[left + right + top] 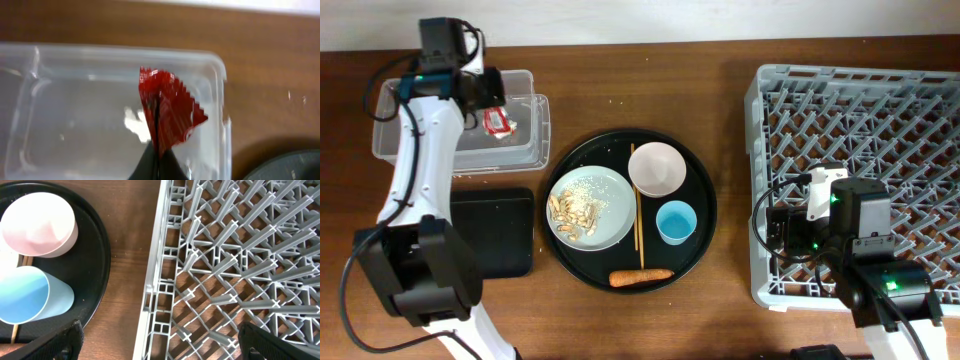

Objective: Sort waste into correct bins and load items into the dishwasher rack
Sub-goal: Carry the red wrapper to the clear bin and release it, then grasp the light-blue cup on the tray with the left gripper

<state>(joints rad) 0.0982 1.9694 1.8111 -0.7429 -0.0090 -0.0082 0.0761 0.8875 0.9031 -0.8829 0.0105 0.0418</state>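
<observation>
My left gripper [158, 162] is shut on the red snack wrapper [167, 112] and holds it over the clear tub [75, 100], at the back left in the overhead view [525, 150]; the wrapper [498, 122] hangs above the tub's right part. My right gripper [160, 345] is open and empty over the left edge of the grey dishwasher rack [240, 255], [860, 170]. The grey plate [588, 207] holds peanut shells [570, 212] and rice crumbs. The white-pinkish cup [657, 168], light-blue cup [676, 221] and carrot [641, 277] are on the round black tray. The tissue is in the clear tub.
The round black tray [700, 190] sits mid-table with thin wooden sticks [639, 235] across it. The small black rectangular tray [505, 235] lies at the left, in front of the tub. My left arm reaches over it.
</observation>
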